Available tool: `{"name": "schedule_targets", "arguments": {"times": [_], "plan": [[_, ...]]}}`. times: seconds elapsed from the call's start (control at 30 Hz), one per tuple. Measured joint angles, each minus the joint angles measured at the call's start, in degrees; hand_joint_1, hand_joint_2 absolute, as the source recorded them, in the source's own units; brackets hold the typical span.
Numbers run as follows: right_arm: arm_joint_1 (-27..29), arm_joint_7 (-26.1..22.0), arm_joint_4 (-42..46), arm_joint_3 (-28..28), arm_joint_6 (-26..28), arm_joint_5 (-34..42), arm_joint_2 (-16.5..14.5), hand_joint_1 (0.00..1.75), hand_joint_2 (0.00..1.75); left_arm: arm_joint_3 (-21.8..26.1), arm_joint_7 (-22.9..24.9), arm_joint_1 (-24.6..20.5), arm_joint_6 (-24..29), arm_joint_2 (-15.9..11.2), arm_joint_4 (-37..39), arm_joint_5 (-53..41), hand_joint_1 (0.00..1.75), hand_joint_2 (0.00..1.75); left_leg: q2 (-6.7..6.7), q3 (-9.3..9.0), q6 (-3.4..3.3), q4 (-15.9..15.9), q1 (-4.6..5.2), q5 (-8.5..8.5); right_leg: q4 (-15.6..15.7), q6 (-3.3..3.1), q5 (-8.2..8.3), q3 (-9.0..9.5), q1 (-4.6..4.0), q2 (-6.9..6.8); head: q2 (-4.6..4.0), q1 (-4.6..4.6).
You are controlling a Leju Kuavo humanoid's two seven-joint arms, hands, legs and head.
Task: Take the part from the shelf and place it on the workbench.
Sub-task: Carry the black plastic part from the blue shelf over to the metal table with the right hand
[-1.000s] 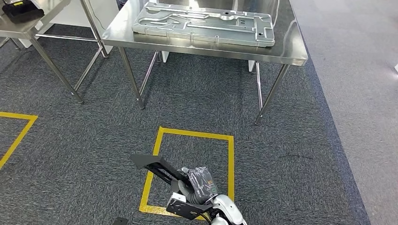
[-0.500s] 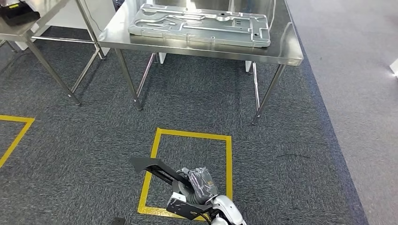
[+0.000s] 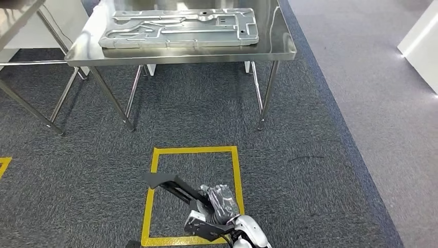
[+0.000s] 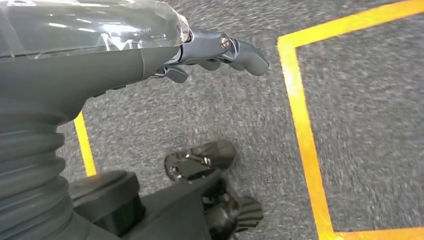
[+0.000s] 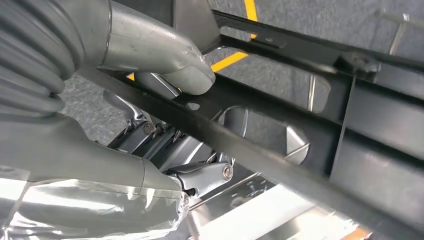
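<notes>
Carpet fills most of my head view, grey, with a yellow taped square just ahead of me. Beyond it stands the steel workbench, already carrying a large stamped metal panel that covers much of the top. The part, a flat black bracket, sits low in my view over the square, well short of the bench. My right hand holds it: in the right wrist view the thumb presses on one face and the fingers curl under the other. My left hand hangs over the carpet with fingers loosely extended, holding nothing.

The risks I see: the bracket sticks far out from the grip, so walking could make it swing or slip. At the bench, bare surface is scarce, so it may land on the panel or teeter off the edge.
</notes>
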State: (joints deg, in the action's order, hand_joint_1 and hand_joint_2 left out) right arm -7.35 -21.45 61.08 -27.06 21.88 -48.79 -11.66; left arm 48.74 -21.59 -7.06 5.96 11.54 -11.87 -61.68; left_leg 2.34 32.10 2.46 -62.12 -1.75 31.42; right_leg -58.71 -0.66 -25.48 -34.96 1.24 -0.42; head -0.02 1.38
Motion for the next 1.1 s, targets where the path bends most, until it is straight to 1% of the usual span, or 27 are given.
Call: {"name": "schedule_targets", "arguments": {"times": [0.03, 0.07, 0.1, 0.13, 0.17, 0.2, 0.23, 0.27, 0.3, 0.33, 0.4, 0.43, 0.6, 0.8, 0.83, 0.9, 0.93, 0.97, 1.0, 1.03, 1.07, 1.1], "plan": [[-0.01, -0.11, 0.02, 0.00, 0.25, -0.10, -0.03, 1.75, 1.75, 0.00, 0.08, 0.03, 0.04, -0.01, 0.00, -0.01, 0.00, 1.75, -0.88, 1.80, -0.01, -3.80, 0.05, 1.88, -0.01, -0.30, -0.05, 0.03, -0.12, 0.29, 0.00, 0.00], [0.00, -0.22, 0.00, 0.00, 0.43, -0.18, -0.05, 1.75, 1.75, 0.00, 0.14, 0.11, 0.04, -0.01, 0.00, -0.01, 0.00, 1.75, -1.39, 3.96, -0.05, -7.98, 0.10, 3.54, -0.02, -0.50, -0.09, 0.05, -0.30, 0.61, 0.00, 0.00], [0.02, -0.33, -0.04, 0.00, 0.55, -0.23, -0.05, 1.75, 1.75, 0.00, 0.19, 0.22, 0.03, -0.02, 0.00, 0.01, 0.00, 1.75, -1.66, 5.80, -0.14, -11.24, 0.17, 4.41, -0.03, -0.62, -0.14, 0.08, -0.53, 0.97, 0.00, 0.00], [0.04, -0.43, -0.08, 0.00, 0.68, -0.25, -0.05, 1.75, 1.75, 0.01, 0.21, 0.33, -0.05, -0.02, 0.00, 0.05, 0.00, 1.75, -1.79, 6.87, -0.31, -12.71, 0.24, 4.20, -0.04, -0.72, -0.19, 0.16, -0.76, 1.28, 0.00, 0.00], [0.03, -0.54, -0.11, 0.00, 0.86, -0.26, -0.05, 1.75, 1.75, 0.01, 0.19, 0.41, -0.29, -0.02, 0.00, 0.14, 0.00, 1.75, -1.83, 6.80, -0.61, -11.75, 0.33, 2.79, -0.05, -0.78, -0.24, 0.29, -0.98, 1.58, 0.00, 0.00], [-0.01, -0.65, -0.13, 0.00, 1.06, -0.27, -0.06, 1.75, 1.75, 0.02, 0.11, 0.42, -0.57, -0.03, 0.00, 0.22, 0.00, 1.75, -1.88, 5.61, -1.06, -8.51, 0.49, 0.48, -0.05, -0.81, -0.31, 0.48, -1.17, 1.83, 0.00, 0.00], [-0.05, -0.74, -0.13, 0.00, 1.26, -0.30, -0.07, 1.75, 1.75, 0.02, 0.01, 0.39, -0.84, -0.08, 0.00, 0.29, 0.00, 1.75, -2.03, 3.94, -1.64, -4.33, 0.73, -1.74, -0.04, -0.80, -0.38, 0.66, -1.28, 2.00, 0.00, -0.01], [-0.12, -0.80, -0.13, 0.00, 1.43, -0.32, -0.07, 1.75, 1.75, 0.02, -0.10, 0.32, -1.04, -0.15, 0.00, 0.32, 0.00, 1.75, -2.15, 2.37, -2.13, -0.53, 0.96, -3.37, -0.10, -0.70, -0.46, 0.76, -1.45, 2.16, 0.00, -0.01], [-0.17, -0.83, -0.13, 0.00, 1.55, -0.34, -0.07, 1.75, 1.75, 0.02, -0.17, 0.24, -1.09, -0.22, 0.00, 0.32, 0.00, 1.75, -2.28, 1.27, -2.44, 2.12, 1.16, -4.31, -0.17, -0.56, -0.54, 0.75, -1.57, 2.26, 0.00, -0.01], [-0.20, -0.84, -0.14, 0.00, 1.63, -0.36, -0.06, 1.75, 1.75, 0.02, -0.19, 0.18, -1.09, -0.26, 0.00, 0.31, 0.00, 1.75, -2.38, 0.82, -2.46, 3.33, 1.26, -4.51, -0.25, -0.50, -0.61, 0.67, -1.66, 2.29, 0.00, -0.01], [-0.22, -0.86, -0.15, 0.00, 1.70, -0.37, -0.04, 1.75, 1.75, 0.04, -0.20, 0.13, -1.10, -0.25, 0.00, 0.31, 0.00, 1.75, -2.44, 0.75, -2.26, 3.66, 1.39, -4.65, -0.34, -0.36, -0.65, 0.52, -1.66, 2.26, 0.00, -0.01], [-0.22, -0.86, -0.16, 0.00, 1.71, -0.37, -0.04, 1.75, 1.75, 0.05, -0.20, 0.14, -1.10, -0.23, 0.00, 0.31, 0.00, 1.75, -2.48, 0.78, -2.27, 3.67, 1.47, -4.69, -0.31, -0.34, -0.63, 0.54, -1.60, 2.21, 0.00, 0.00], [-0.24, -0.87, -0.17, 0.00, 1.73, -0.39, -0.03, 1.75, 1.75, 0.08, -0.19, 0.10, -1.09, -0.23, 0.00, 0.53, 0.00, 1.75, -2.52, 0.80, -2.76, 3.67, 1.68, -4.70, 0.07, 0.11, -0.40, 0.71, -1.42, 2.17, 0.00, -0.01], [-0.23, -0.87, -0.17, 0.00, 1.70, -0.66, -0.05, 1.75, 1.75, 0.53, 1.31, 0.11, -1.06, -0.26, 0.00, 1.51, 0.00, 1.75, -2.52, 1.00, -3.07, 3.64, 1.74, -4.67, 0.21, 0.43, -0.10, 0.83, -1.32, 2.16, 0.00, 0.00], [-0.21, -0.86, -0.17, 0.00, 1.70, -0.67, -0.05, 1.75, 1.75, 0.65, 1.56, 0.12, -1.19, -0.30, 0.00, 1.60, 0.00, 1.75, -2.51, 1.00, -3.48, 3.81, 1.78, -4.56, 0.03, 0.69, 0.23, 0.86, -1.26, 2.14, 0.00, 0.00], [-0.18, -0.85, -0.15, 0.00, 1.73, -0.69, -0.05, 1.75, 1.75, 0.87, 1.74, 0.15, -1.64, -0.36, 0.00, 1.68, 0.00, 1.75, -2.51, 0.15, -4.45, 4.78, 1.58, -4.28, -1.05, 1.28, 0.71, 0.57, -1.22, 2.02, 0.00, -0.03], [-0.24, -0.86, -0.12, -0.01, 1.74, -0.70, -0.08, 1.75, 1.75, 0.96, 1.89, 0.19, -1.93, -0.38, 0.00, 1.69, 0.00, 1.75, -2.48, -0.52, -4.89, 5.41, 1.40, -4.18, -2.38, 1.49, 0.28, -0.17, -1.22, 1.87, 0.00, -0.04], [-0.33, -0.87, -0.09, -0.01, 1.74, -0.71, -0.11, 1.75, 1.75, 1.03, 2.11, 0.24, -2.22, -0.38, 0.00, 1.69, 0.00, 1.75, -2.43, -1.11, -5.00, 5.87, 1.21, -4.13, -4.52, 1.62, -0.74, -1.44, -1.14, 1.68, 0.00, -0.06], [-0.38, -0.88, -0.07, -0.02, 1.74, -0.73, -0.13, 1.75, 1.75, 1.10, 2.37, 0.31, -2.51, -0.38, 0.00, 1.67, 0.00, 1.75, -2.32, -1.34, -4.97, 6.11, 1.13, -4.05, -7.42, 1.72, -2.15, -3.19, -0.89, 1.47, 0.00, -0.08], [-0.37, -0.88, -0.07, -0.02, 1.74, -0.75, -0.14, 1.75, 1.75, 1.16, 2.65, 0.40, -2.75, -0.39, 0.00, 1.63, 0.00, 1.75, -2.24, -1.56, -4.83, 6.15, 1.04, -3.92, -10.76, 1.92, -3.62, -5.27, -0.59, 1.34, 0.00, -0.07], [-0.23, -0.86, -0.09, -0.02, 1.73, -0.78, -0.11, 1.75, 1.75, 1.21, 2.85, 0.50, -2.97, -0.39, 0.00, 1.59, 0.00, 1.75, -2.19, -1.79, -4.55, 6.11, 0.91, -3.72, -13.59, 2.20, -4.54, -7.13, -0.22, 1.23, 0.00, -0.07], [-0.05, -0.84, -0.11, -0.02, 1.73, -0.81, -0.08, 1.75, 1.75, 1.25, 3.02, 0.64, -3.15, -0.39, 0.00, 1.55, 0.00, 1.75, -2.15, -2.13, -4.16, 6.07, 0.69, -3.44, -14.94, 2.58, -4.55, -8.24, 0.18, 1.12, 0.00, -0.07]]}}
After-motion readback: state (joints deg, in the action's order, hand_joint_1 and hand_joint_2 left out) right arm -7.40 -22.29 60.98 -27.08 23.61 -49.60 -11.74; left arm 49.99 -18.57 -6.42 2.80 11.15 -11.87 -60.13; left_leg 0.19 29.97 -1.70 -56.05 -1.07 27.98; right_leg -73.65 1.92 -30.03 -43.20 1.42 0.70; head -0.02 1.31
